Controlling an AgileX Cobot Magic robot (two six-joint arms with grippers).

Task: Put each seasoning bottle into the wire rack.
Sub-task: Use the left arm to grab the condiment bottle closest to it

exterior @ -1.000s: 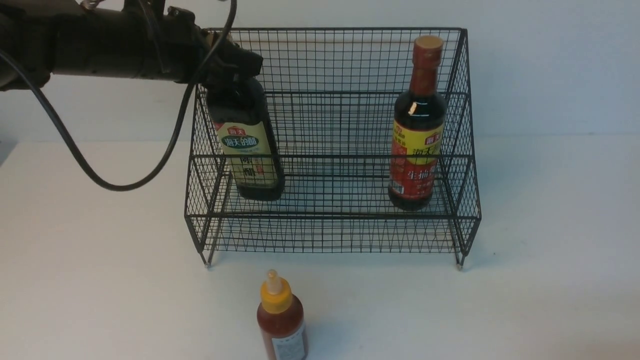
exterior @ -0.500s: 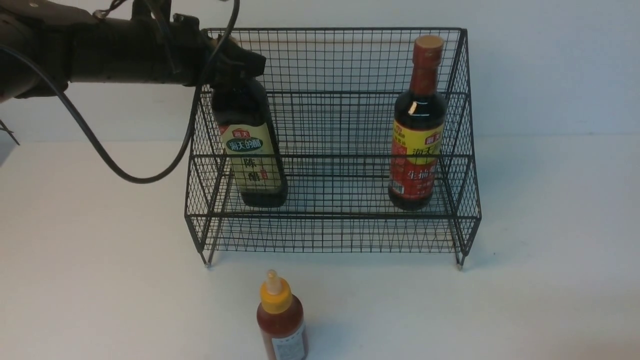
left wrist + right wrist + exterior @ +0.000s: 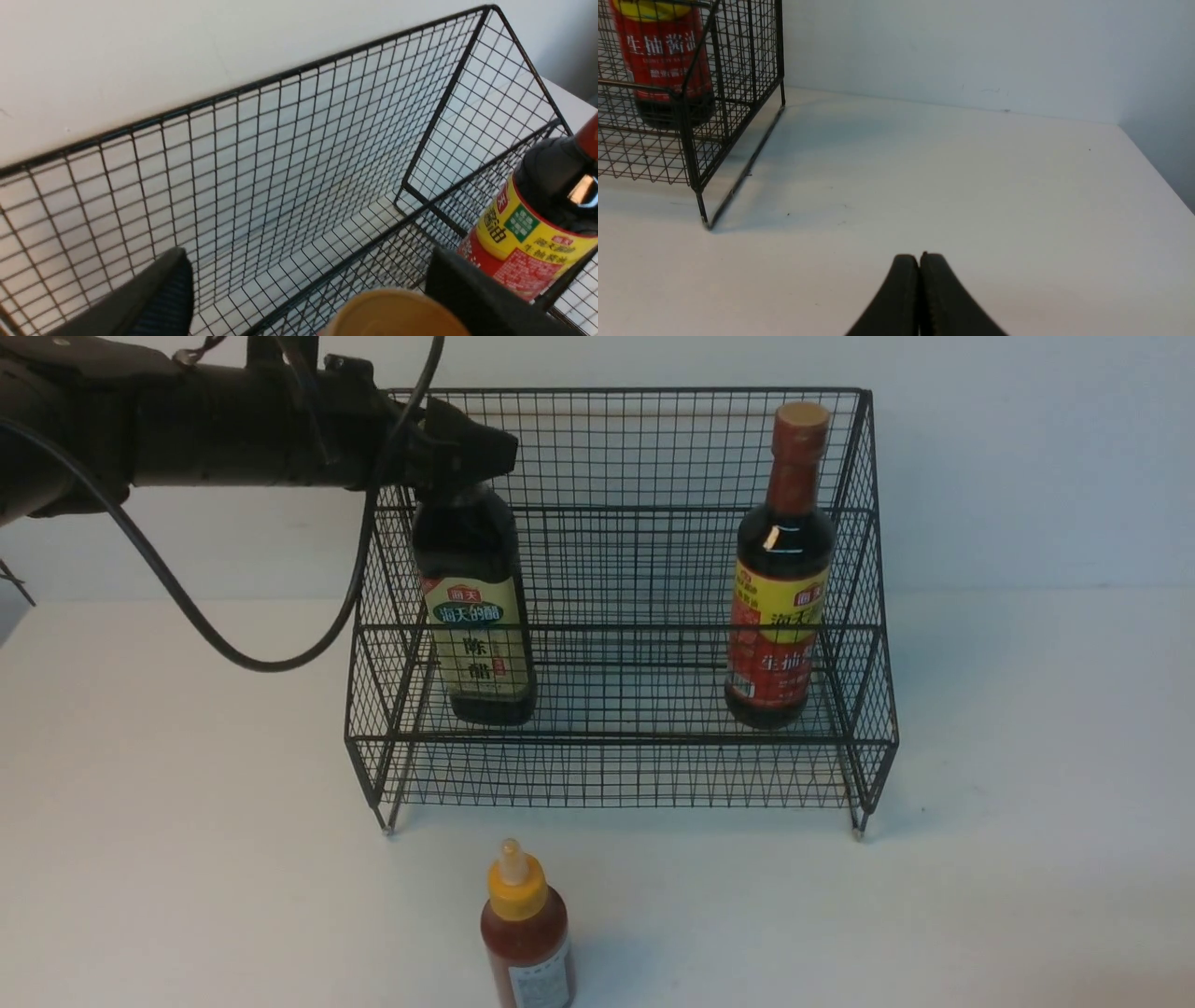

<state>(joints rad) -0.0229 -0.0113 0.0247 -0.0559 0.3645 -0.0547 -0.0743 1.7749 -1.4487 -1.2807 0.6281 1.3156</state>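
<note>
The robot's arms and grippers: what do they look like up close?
The left arm is a thick matte-black tube with a black cable looping beneath. The left gripper has two broad black fingers with textured inner faces. The right gripper has slim, tapered black ones.

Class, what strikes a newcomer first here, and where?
The black wire rack at centre holds two tall bottles: the gold-capped bottle on the left, the open left gripper astride its cap, and the red-necked bottle on the right. The small red sauce bottle stands outside, in front.
</note>
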